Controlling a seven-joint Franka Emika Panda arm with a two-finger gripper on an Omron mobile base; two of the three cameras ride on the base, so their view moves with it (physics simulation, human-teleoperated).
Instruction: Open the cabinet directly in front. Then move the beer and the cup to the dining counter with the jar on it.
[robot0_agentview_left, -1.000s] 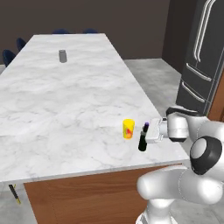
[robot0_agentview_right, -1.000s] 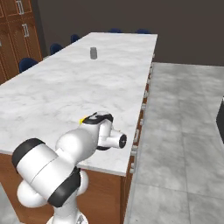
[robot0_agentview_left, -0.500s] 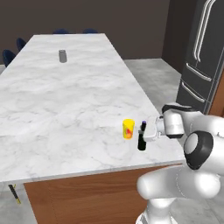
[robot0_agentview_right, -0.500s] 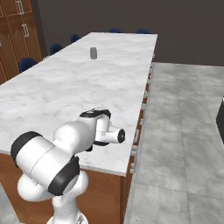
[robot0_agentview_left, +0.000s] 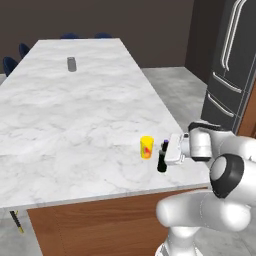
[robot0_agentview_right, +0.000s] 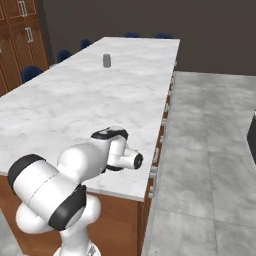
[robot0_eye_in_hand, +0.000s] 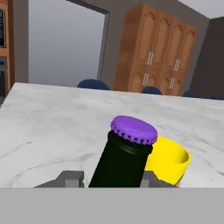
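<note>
Arm at bottle; beer (robot0_agentview_left: 162, 161) upright beside cup (robot0_agentview_left: 146, 147), dining counter (robot0_agentview_left: 75, 120).

**Bottle and cup at the near edge of the counter**

The bottle (robot0_agentview_left: 162, 161) stands upright on the counter (robot0_agentview_left: 75, 115), close to its near right corner. The cup (robot0_agentview_left: 146, 147) sits just beside it, to its left and slightly farther in. The gripper (robot0_agentview_left: 169, 150) is level with the bottle, on its right. The jar (robot0_agentview_left: 72, 64) stands well apart, toward the counter's far end. Chairs (robot0_agentview_right: 31, 73) line the counter's left side.
</note>
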